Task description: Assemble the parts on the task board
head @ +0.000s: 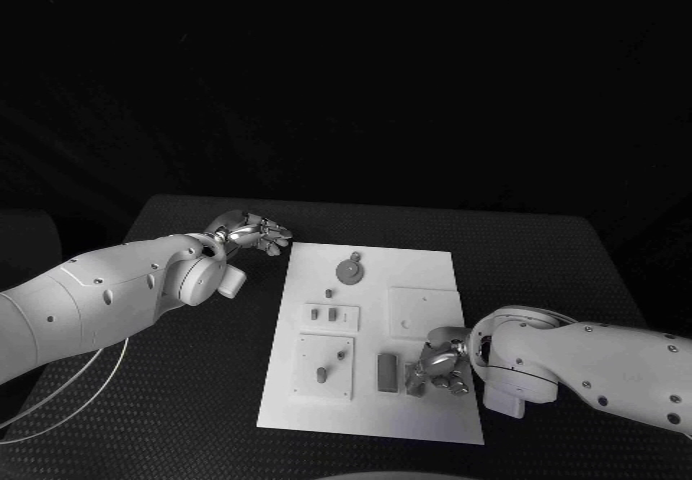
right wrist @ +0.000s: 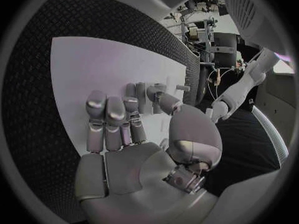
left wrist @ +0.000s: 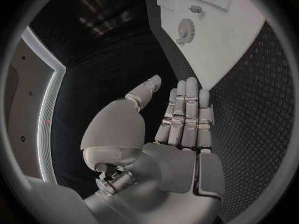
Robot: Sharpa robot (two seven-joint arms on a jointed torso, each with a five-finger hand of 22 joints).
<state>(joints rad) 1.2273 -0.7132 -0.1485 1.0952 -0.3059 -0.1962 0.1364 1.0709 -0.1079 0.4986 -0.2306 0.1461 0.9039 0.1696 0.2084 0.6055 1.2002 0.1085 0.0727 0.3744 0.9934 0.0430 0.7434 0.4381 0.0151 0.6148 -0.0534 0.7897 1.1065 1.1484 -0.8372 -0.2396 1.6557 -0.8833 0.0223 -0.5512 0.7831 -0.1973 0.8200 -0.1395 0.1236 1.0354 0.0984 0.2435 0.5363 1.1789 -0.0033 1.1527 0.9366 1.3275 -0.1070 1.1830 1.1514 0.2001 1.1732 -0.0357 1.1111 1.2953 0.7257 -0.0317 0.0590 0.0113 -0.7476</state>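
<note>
The task looks barely begun. The white board (head: 378,340) lies in the middle of the surface (head: 548,260), small parts (head: 333,315) still scattered on it. The left robot hand (head: 254,234) waits beside the board's far corner, fingers straight, empty. The right robot hand (head: 437,368) hovers over the near edge, holding nothing.

The left arm (head: 101,300) entered from the left edge and extended forward, its wrist bent toward the centre. The left hand (left wrist: 168,129) was flat, fingers (left wrist: 187,104) straight and side by side, thumb set apart, holding nothing. The right arm (head: 606,365) entered from the right edge, forearm angled inward. The right hand (right wrist: 134,134) was held low with fingers (right wrist: 109,117) lightly curled forward, thumb alongside, nothing gripped.
</note>
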